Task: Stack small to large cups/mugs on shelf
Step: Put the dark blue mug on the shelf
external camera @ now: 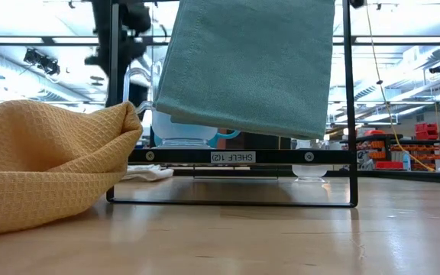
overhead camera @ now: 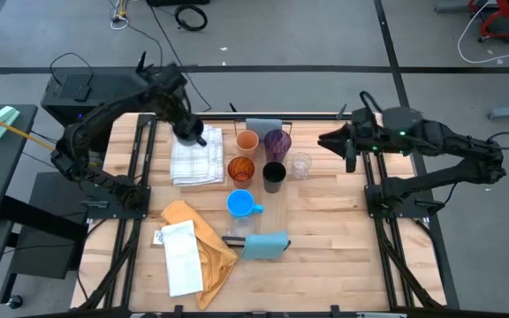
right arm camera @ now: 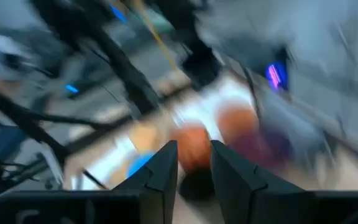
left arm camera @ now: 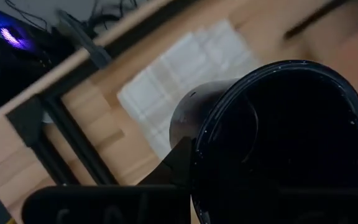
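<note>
My left gripper (overhead camera: 189, 134) is shut on a navy mug (left arm camera: 278, 137) above a white folded towel (overhead camera: 196, 159) at the far left. On the table's middle stand an orange cup (overhead camera: 247, 140), a purple cup (overhead camera: 277, 141), an amber cup (overhead camera: 240, 168), a black cup (overhead camera: 273, 175), a clear glass (overhead camera: 300, 164) and a bright blue mug (overhead camera: 240, 204). The shelf runs from a grey cloth (overhead camera: 263, 124) to a light blue cloth (overhead camera: 266, 246). My right gripper (right arm camera: 194, 171) hovers open to the right of the cups, holding nothing. My left gripper holds the navy mug by its rim (left arm camera: 194, 155). One finger (left arm camera: 178, 163) lies on the outside of the wall; the other is hidden by the mug. The fingers come from above, slanting down. The mug hangs tilted, its mouth toward the wrist, clear of the towel.
A yellow cloth (overhead camera: 200, 240) and a white sheet (overhead camera: 180, 256) lie at the near left. Black frame rails (overhead camera: 140, 168) run along both sides of the table. Bare wood lies at the near right (overhead camera: 334, 256).
</note>
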`<state>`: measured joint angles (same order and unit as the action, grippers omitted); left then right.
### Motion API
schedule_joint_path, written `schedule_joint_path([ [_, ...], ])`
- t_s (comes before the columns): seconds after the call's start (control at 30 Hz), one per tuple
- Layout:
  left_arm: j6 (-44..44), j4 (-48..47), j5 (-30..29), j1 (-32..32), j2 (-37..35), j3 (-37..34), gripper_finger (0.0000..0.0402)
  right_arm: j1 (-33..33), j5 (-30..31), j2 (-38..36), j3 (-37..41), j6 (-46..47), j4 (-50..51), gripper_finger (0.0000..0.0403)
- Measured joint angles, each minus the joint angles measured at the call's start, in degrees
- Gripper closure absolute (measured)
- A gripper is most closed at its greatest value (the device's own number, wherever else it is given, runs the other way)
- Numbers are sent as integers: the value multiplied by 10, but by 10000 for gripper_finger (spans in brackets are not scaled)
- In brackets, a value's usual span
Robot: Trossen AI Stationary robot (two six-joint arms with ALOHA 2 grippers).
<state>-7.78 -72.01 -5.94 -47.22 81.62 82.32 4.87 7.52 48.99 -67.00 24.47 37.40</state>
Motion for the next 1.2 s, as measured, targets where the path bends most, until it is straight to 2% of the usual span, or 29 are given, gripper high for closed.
schedule_joint_path([
  [0.13, -55, -40, -1, 16, 0, 99, 376, -37, 0, 7, -1, -118, -112, 302],
  [0.3, -128, -53, 1, 57, 1, 212, 376, -51, 3, 48, -1, -174, -129, 302],
  [0.43, -176, -50, -15, 107, 7, 262, 376, -51, 21, 106, 0, -226, -183, 302],
  [0.6, -221, -52, -38, 170, 13, 268, 377, -63, 20, 182, 0, -366, -324, 302],
  [0.67, -234, -52, -49, 189, 19, 268, 377, -62, 13, 207, -3, -391, -352, 297],
  [0.9, -275, -25, -57, 229, 49, 268, 377, -61, -2, 269, -40, -426, -344, 250],
  [1.07, -276, -18, -53, 253, 64, 268, 377, -52, 49, 280, -51, -457, -348, 215],
  [1.2, -276, 0, -55, 260, 63, 270, 377, -34, 74, 280, -54, -454, -350, 201],
])
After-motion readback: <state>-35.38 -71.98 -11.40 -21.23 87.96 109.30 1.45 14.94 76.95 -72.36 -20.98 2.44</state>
